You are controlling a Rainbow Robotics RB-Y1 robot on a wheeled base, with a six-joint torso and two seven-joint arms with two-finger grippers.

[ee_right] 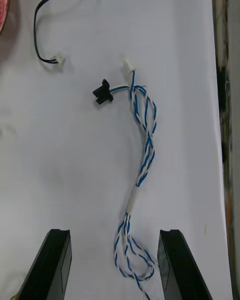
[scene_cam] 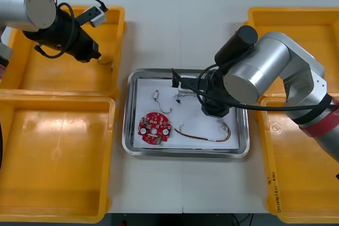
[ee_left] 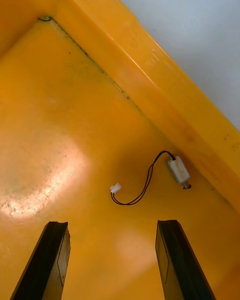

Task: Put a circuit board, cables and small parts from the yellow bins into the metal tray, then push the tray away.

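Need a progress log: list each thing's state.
Left pincer: open, over a yellow bin.
Small metal part: lying loose in that bin.
Right pincer: open, over the metal tray.
Blue and white cable: ungripped, lying in the tray.
Circuit board: flat in tray.
Red and yellow cable: in tray.

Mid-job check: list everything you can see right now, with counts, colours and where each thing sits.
yellow bins: four, yellow, two at each side of the table.
metal tray: one, shiny rim, white inside, between the bins.
circuit board: one, red, round, tray's near left part.
red and yellow cable: one, in the tray, right of the board.
blue and white cable: one, twisted, in the tray, one end between the right gripper's fingers.
first small metal part: one, grey, thin wire, in the tray beyond the board.
second small metal part: one, silvery, black wire, white plug, far left bin, near its wall.
table: one, light.
left gripper: open, over the far left bin.
right gripper: open, over the tray.
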